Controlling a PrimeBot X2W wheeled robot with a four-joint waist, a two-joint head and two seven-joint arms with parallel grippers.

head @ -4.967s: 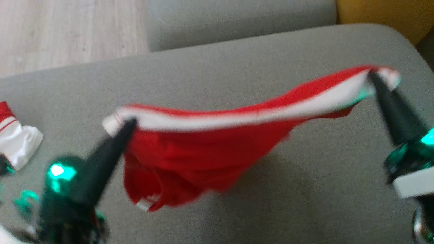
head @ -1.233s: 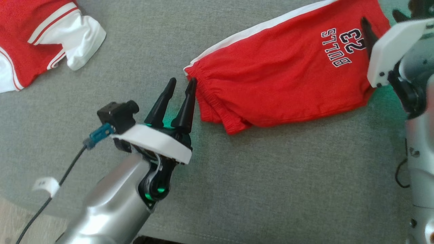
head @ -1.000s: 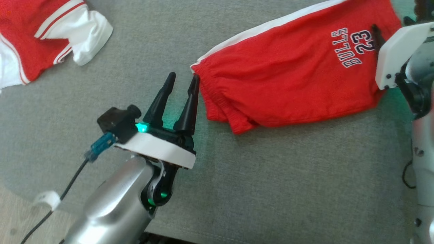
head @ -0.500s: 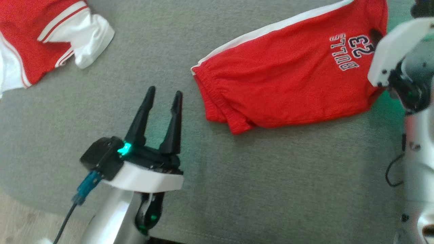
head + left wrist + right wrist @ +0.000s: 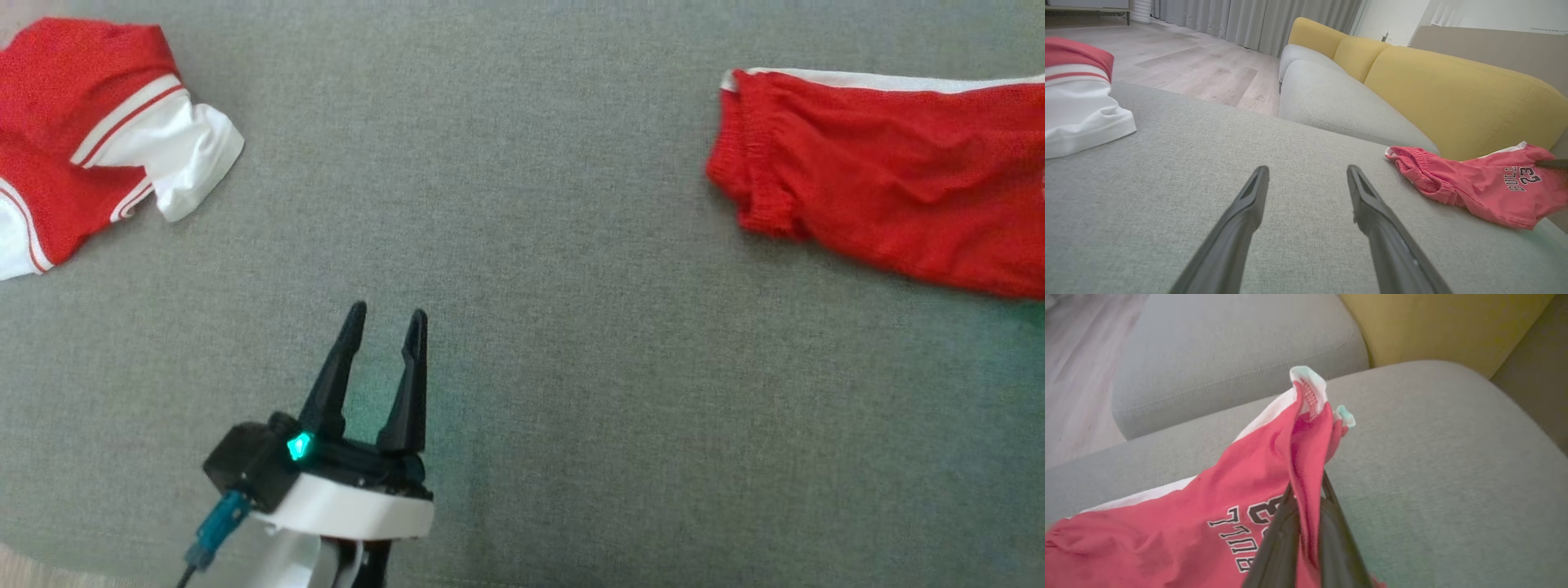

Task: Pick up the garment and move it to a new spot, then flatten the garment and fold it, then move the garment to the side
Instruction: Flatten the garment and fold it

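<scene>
The garment [image 5: 890,175] is a pair of red shorts with a white side stripe, folded and lying on the grey cushion at the right edge of the head view. In the right wrist view my right gripper [image 5: 1306,490] is shut on a raised fold of the garment [image 5: 1306,457], beside the "BULLS 23" print. My left gripper [image 5: 384,322] stands open over bare cushion at the lower left, well apart from the shorts. In the left wrist view its fingers [image 5: 1249,204] spread wide, with the garment [image 5: 1478,183] off to the right.
A second red and white garment [image 5: 90,139] lies at the far left of the grey cushion [image 5: 522,269]. Beyond are another grey seat [image 5: 1331,102], yellow backrests [image 5: 1453,98] and a wooden floor [image 5: 1188,69].
My right gripper has shut on the shorts and drawn them to the right. The right arm has moved right, out of the head view. My left gripper has pulled back from the waistband, now open.
</scene>
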